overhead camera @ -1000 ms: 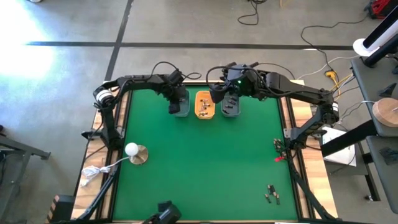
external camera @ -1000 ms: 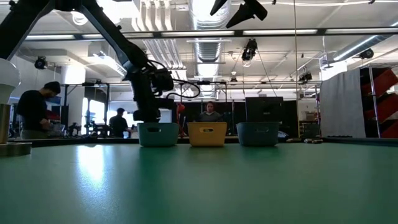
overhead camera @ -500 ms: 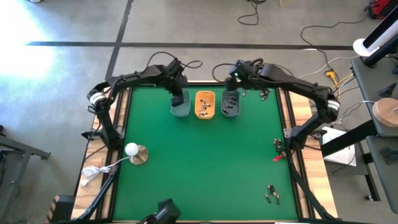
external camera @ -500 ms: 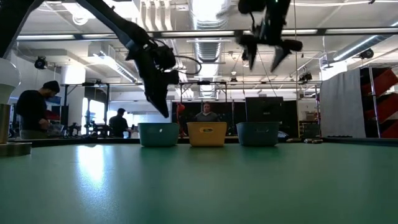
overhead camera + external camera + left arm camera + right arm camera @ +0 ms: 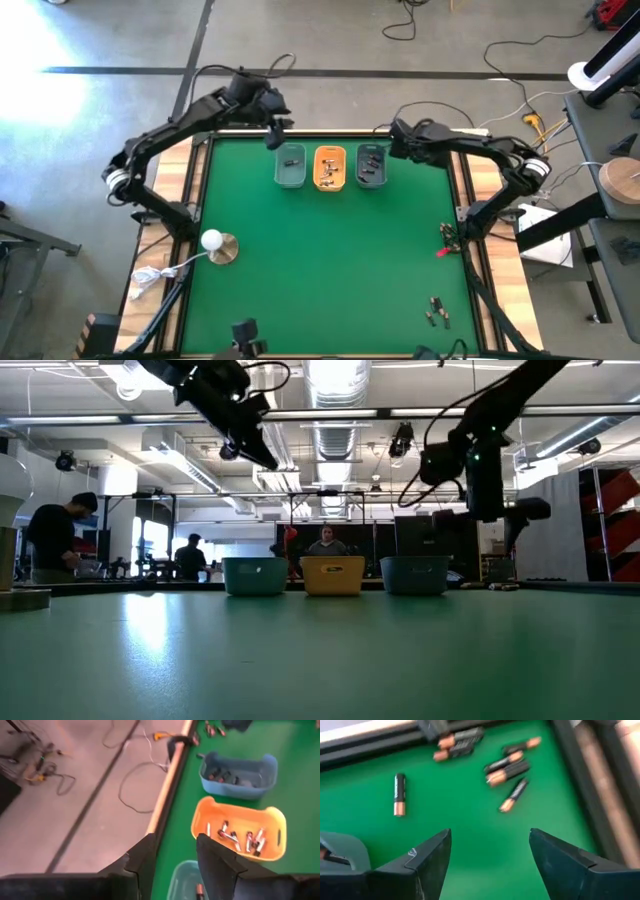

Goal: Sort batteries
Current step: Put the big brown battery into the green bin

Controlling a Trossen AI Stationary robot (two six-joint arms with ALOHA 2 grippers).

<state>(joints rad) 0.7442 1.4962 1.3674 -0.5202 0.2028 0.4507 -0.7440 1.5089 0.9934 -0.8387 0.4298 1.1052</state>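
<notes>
High view: three small rectangular trays sit in a row at the top centre of the green table (image 5: 330,260) — a pale teal tray (image 5: 290,166), an orange tray (image 5: 330,168) and a grey-blue tray (image 5: 372,166). The left gripper (image 5: 275,133) hangs at the table's upper edge, above-left of the teal tray; the right gripper (image 5: 392,150) is just right of the grey-blue tray. A few dark loose batteries (image 5: 437,310) lie at lower right.
Around: a white ball on a round brass base (image 5: 216,244) at left; red and black clips (image 5: 447,243) at the right edge.
Low view: only here, people (image 5: 52,538) show in the room behind the trays; the left gripper hangs high above them, the right one low to their right.
Left wrist view: fingers (image 5: 215,860) part narrowly, nothing between; small cells (image 5: 235,836) fill the orange tray.
Right wrist view: fingers (image 5: 427,855) stand wide, empty; copper-tipped black batteries (image 5: 507,767) lie scattered on the green beyond.
</notes>
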